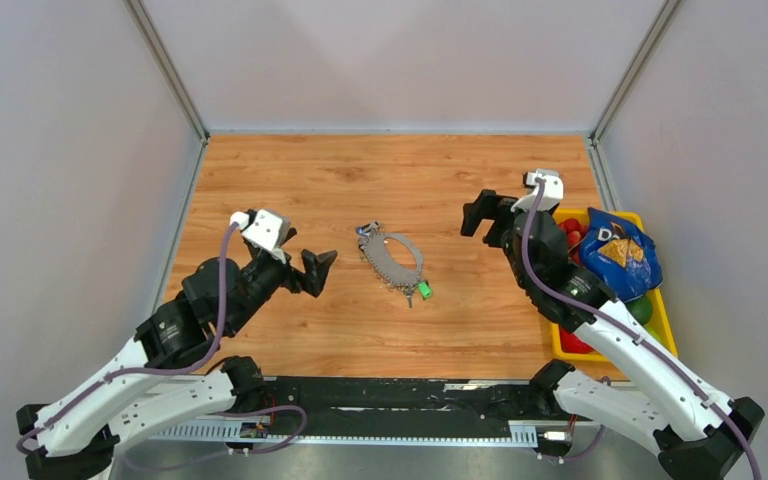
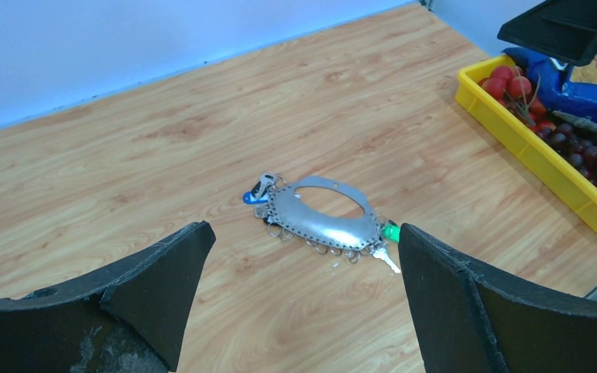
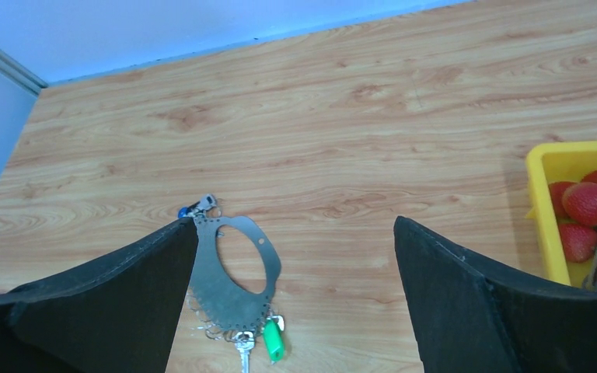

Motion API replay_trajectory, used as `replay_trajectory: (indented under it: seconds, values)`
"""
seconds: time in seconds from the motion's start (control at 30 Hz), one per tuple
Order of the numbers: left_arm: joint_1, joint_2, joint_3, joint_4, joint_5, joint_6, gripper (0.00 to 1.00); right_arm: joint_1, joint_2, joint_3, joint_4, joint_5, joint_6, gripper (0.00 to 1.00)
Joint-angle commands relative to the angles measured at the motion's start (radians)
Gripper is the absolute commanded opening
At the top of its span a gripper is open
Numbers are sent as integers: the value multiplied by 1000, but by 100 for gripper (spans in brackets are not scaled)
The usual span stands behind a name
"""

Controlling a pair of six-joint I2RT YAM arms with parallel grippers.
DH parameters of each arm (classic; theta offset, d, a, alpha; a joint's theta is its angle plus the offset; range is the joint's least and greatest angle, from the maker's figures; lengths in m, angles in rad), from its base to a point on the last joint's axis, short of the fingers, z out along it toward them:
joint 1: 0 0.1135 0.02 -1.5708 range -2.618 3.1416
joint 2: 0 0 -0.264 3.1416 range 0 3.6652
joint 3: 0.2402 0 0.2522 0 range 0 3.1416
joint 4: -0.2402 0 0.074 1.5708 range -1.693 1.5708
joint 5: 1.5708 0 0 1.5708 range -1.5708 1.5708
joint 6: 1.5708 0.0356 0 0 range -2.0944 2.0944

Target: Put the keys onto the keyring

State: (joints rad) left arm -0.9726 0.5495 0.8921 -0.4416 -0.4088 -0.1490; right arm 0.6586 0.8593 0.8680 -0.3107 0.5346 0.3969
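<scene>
Overhead: the keyring point(image 1: 392, 258) lies mid-worktop point(image 1: 290, 170), long axis far-left to near-right, green tag point(image 1: 425, 291) at its near end. The left tool point(image 1: 320, 272) and right tool point(image 1: 480, 215) both gape wide, clear of it. A yellow tray point(image 1: 662, 318) at the right edge holds fruit point(image 1: 571, 234) and a blue bag point(image 1: 615, 255).

Left wrist: keys point(image 2: 258, 190) sit at the ring's far end.

Right wrist: a silver key point(image 3: 243, 350) lies beside the tag.

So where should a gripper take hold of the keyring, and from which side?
Probably the thin plain arc of the keyring, opposite its fringed wide edge. It lies flat on the table, so come from above with the right gripper, one finger through the hole; that side faces the right arm.
</scene>
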Motion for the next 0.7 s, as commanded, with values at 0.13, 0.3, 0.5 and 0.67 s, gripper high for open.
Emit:
replay_trajectory:
  seconds: [0.13, 0.3, 0.5, 0.67]
  values:
    - [2, 175, 69, 141, -129, 56, 100, 150, 174, 220, -4, 67, -74, 100]
    - [3, 260, 90, 189, -123, 55, 100, 221, 310, 333, -2, 94, -140, 100]
    - [10, 329, 111, 231, -138, 84, 100, 225, 364, 351, 48, 98, -183, 100]
    - [122, 352, 91, 256, -39, 30, 100, 225, 401, 346, 50, 168, -150, 100]
